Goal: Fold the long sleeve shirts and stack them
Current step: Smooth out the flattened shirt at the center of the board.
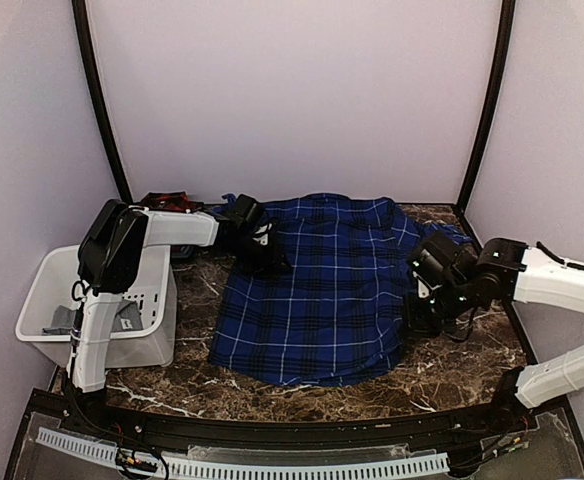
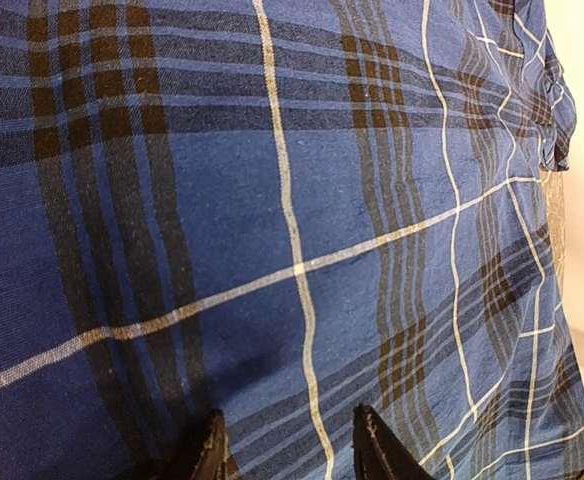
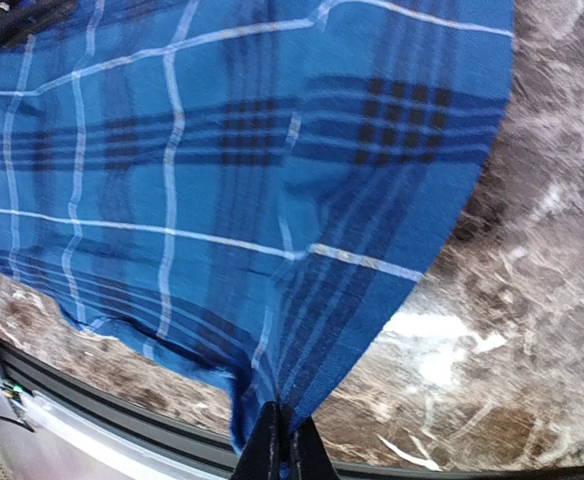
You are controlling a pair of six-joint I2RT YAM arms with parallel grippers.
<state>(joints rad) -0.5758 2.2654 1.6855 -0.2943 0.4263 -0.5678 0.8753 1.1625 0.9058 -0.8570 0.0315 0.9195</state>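
Right claw (image 3: pixel 280 445) pinches blue shirt (image 1: pixel 322 290), lying lengthwise front-to-back, hem nearest.

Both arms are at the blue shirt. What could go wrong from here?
The right gripper pinches only the edge of the blue shirt; pulled, the cloth may slip out. The left gripper has its jaws apart on the cloth; if they hold nothing, the fold may go crooked.
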